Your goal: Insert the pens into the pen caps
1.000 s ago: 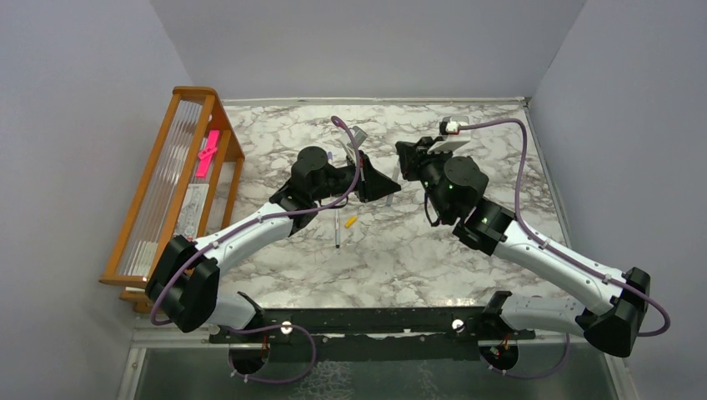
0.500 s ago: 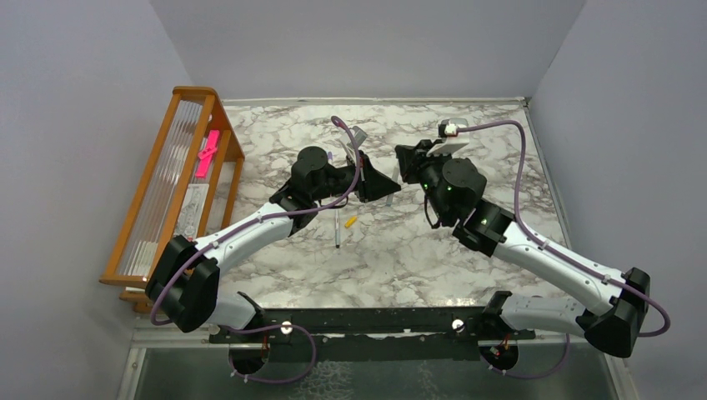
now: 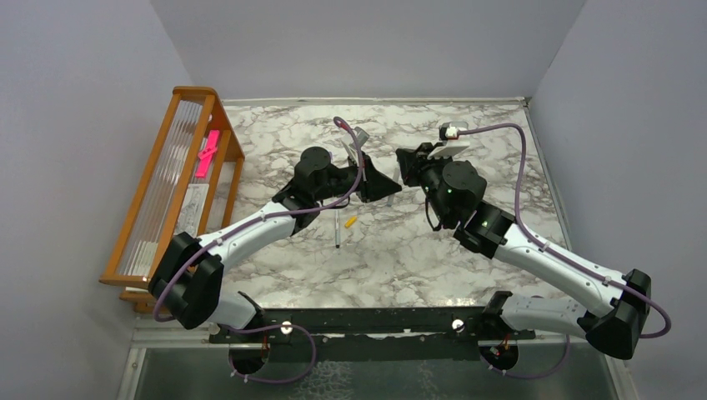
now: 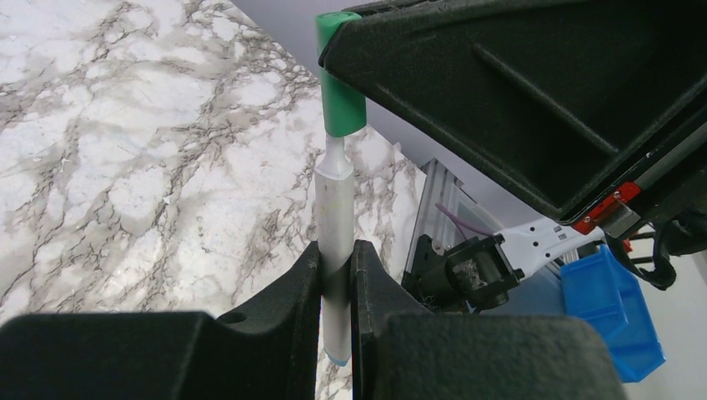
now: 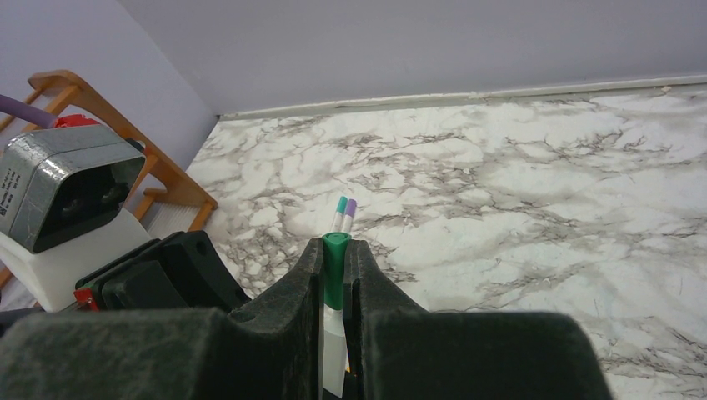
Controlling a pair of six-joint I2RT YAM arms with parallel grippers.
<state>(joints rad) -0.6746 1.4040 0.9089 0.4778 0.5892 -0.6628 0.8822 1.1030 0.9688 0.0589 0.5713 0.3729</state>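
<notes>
**Two arms meet mid-worktop, pen tip at the mouth of a green cap**

In the overhead view both arms reach in from the bottom corners. The left arm folds at its elbow in the lower left and stretches its forearm up and right. The right arm bends in the lower right and stretches up and left. Their wrists face each other at the centre of the frame, above the marble worktop (image 3: pixel 400 250).

The left pincer (image 4: pixel 336 252) is clamped on the white-grey pen (image 4: pixel 336 208), gripping the barrel low down so that most of it stands up out of the fingers. The right pincer (image 5: pixel 335 250) is closed on the green cap (image 5: pixel 335 265), with the cap's end just clear of its fingertips.

In the left wrist view, upper centre, the pen's narrow tip enters the cap's open end. A short neck shows between cap and barrel, and the two are roughly in line.

Below the left wrist a loose pen (image 3: pixel 337 229) lies on the worktop with an orange cap (image 3: pixel 351 221) just beside it. Beyond the right pincer, two more pens (image 5: pixel 343 212) lie side by side, one teal-ended and one purple-ended. A wooden rack (image 3: pixel 142 208) stands at the left edge.
</notes>
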